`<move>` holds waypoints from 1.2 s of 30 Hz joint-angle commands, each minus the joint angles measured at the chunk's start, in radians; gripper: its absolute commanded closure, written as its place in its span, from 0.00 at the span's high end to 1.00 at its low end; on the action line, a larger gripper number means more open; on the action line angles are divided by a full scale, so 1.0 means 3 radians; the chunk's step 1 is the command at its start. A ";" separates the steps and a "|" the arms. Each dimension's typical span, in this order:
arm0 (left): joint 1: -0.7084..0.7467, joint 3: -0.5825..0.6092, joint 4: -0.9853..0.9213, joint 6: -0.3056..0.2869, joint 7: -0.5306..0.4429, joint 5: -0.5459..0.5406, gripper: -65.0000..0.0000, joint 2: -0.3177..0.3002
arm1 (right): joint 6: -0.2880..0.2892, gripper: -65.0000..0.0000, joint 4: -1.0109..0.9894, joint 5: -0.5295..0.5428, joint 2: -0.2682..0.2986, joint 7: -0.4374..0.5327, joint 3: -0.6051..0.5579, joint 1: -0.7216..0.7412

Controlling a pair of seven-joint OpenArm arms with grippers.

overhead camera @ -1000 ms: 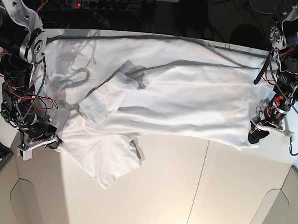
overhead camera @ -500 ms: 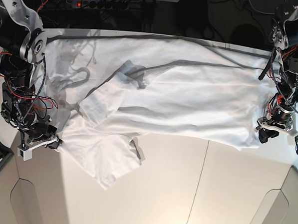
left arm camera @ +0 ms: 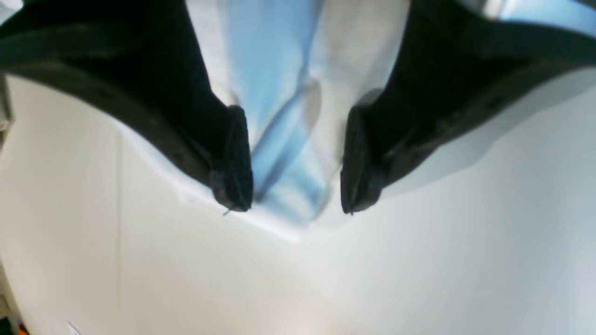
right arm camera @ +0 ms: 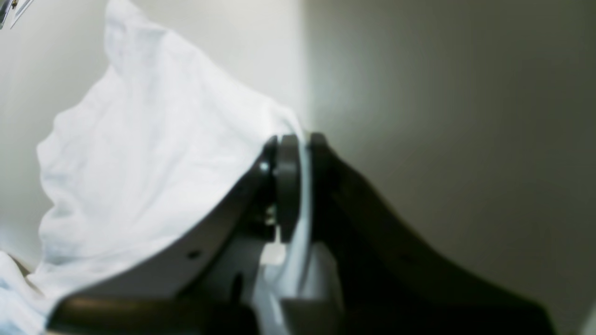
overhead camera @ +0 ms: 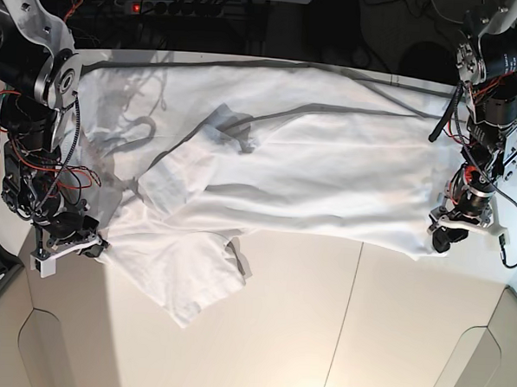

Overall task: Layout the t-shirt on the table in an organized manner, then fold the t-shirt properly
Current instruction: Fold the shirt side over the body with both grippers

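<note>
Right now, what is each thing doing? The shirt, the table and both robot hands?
t-shirt: spread across the table, rumpled, one sleeve folded over, not yet folded up.
table: partly covered by the t-shirt, near side bare.
left gripper: open, jaws apart over a corner of the t-shirt, not gripping it.
right gripper: shut, pinching an edge of the t-shirt.

White t-shirt (overhead camera: 295, 165) spread wide across the off-white table (overhead camera: 390, 330), wrinkled, 1 sleeve folded toward the near edge | right gripper (overhead camera: 69, 246) at the shirt's left edge, touching cloth | left gripper (overhead camera: 465, 229) at the shirt's right edge | thin dark seam line (overhead camera: 348, 311) on bare tabletop
</note>
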 commanded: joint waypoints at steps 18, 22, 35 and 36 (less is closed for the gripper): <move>-0.0047 -0.0001 0.0031 -0.0373 0.0005 -0.0094 0.00 -0.0153 | 0.0042 0.00 0.0097 0.0052 0.0046 0.0075 0.0001 0.0099; -0.0047 -0.0080 0.0031 -0.0614 0.0034 -0.0347 0.00 -0.0291 | 0.0132 0.00 0.0277 0.0121 0.0046 -0.0136 0.0001 0.0099; 0.0239 -0.0631 0.0323 -0.0614 0.0994 -0.1138 0.00 -0.0411 | 0.0184 0.00 0.1846 0.0788 0.0056 -0.1366 0.0001 -0.0387; 0.0318 -0.0631 0.0444 -0.0614 0.0997 -0.1188 0.00 -0.0421 | 0.0184 0.00 0.2021 0.0792 0.0064 -0.1392 0.0001 -0.0488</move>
